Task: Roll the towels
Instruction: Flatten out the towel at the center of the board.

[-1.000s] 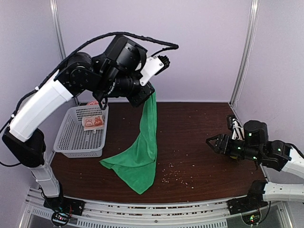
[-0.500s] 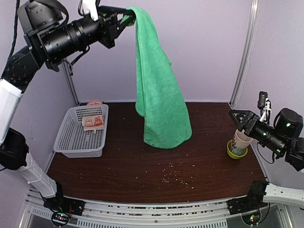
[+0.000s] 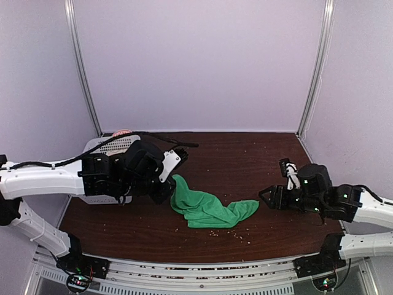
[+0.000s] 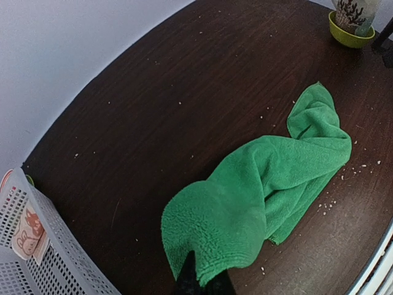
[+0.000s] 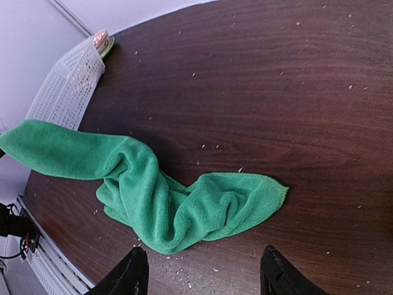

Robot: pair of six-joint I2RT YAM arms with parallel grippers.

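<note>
Top view: green towel (image 3: 209, 208) lay crumpled on the dark table (image 3: 245, 153), lower centre of frame. The left gripper (image 3: 174, 182), pressed together, pinched the towel's left end near the white basket (image 3: 116, 144). The right gripper (image 3: 265, 196), at right, sat near the towel's other end. Left wrist view: closed fingers at the bottom edge gripped the towel's near hem, the cloth trailing to the upper right. A pinkish-beige towel (image 4: 27, 228) lay in the basket, lower left; a cup (image 4: 354, 15) stood at upper right. Right wrist view: fingers spread wide at the bottom edge, nothing between them; green towel centre-left, one end lifted toward the left edge.
</note>
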